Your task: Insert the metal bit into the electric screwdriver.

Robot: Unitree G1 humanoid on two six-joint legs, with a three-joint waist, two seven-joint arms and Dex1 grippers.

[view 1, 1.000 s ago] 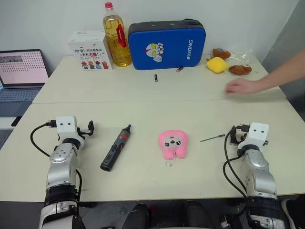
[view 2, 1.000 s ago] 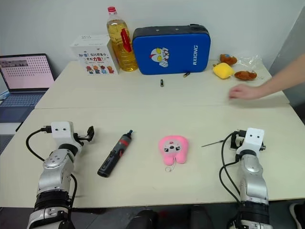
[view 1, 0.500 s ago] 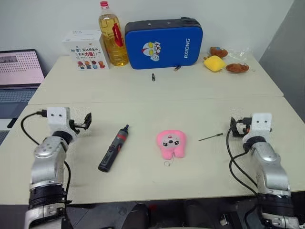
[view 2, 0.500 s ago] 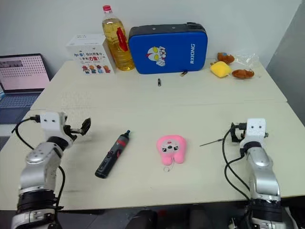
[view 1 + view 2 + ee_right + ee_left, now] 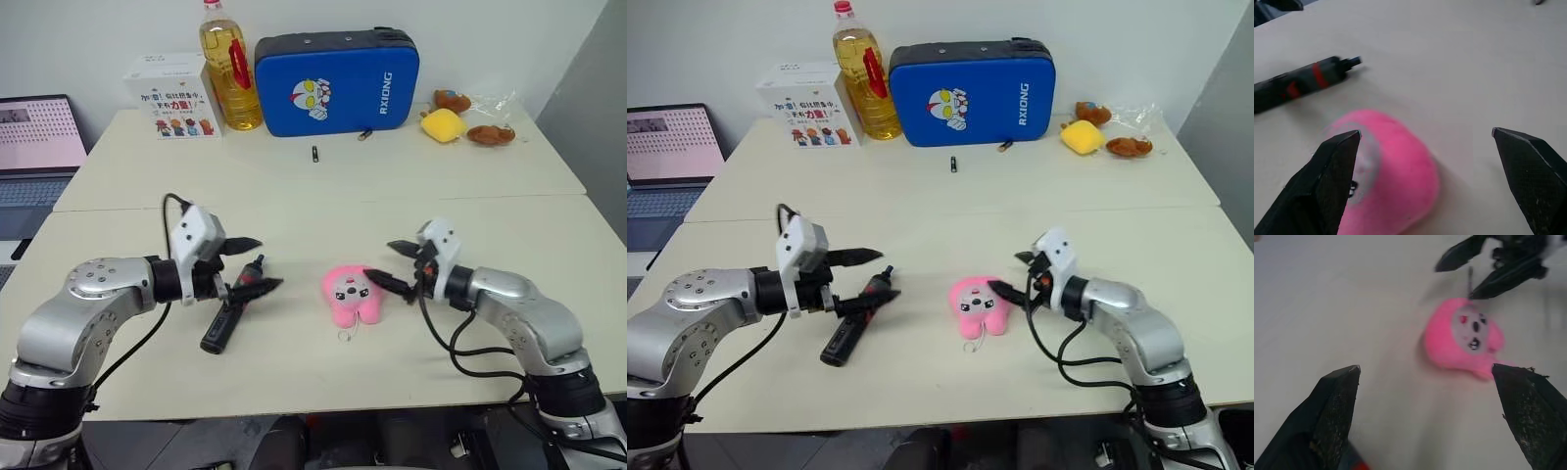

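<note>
The electric screwdriver (image 5: 231,308), black with a red band, lies slanted on the near table, tip pointing away. My left gripper (image 5: 267,262) is open and hovers well above the table, fingers pointing right. My right gripper (image 5: 380,260) is also open and points left, just above the right edge of a pink plush toy (image 5: 350,294). In the left wrist view the metal bit (image 5: 1469,280) shows as a thin dark line on the table beyond the plush (image 5: 1463,339), under the right gripper's fingers. The right wrist view shows the screwdriver (image 5: 1303,83) beyond the plush (image 5: 1388,169).
On the far table stand a blue case (image 5: 336,83), an oil bottle (image 5: 230,69) and a white box (image 5: 171,98). A short dark cylinder (image 5: 315,154) lies before the case, small toys (image 5: 446,125) at the back right, and a laptop (image 5: 34,137) at the far left.
Both arms have swung inward from the table's sides toward the middle, fingers turned to face each other. A person's hand at the back right has withdrawn. The camera has shifted.
</note>
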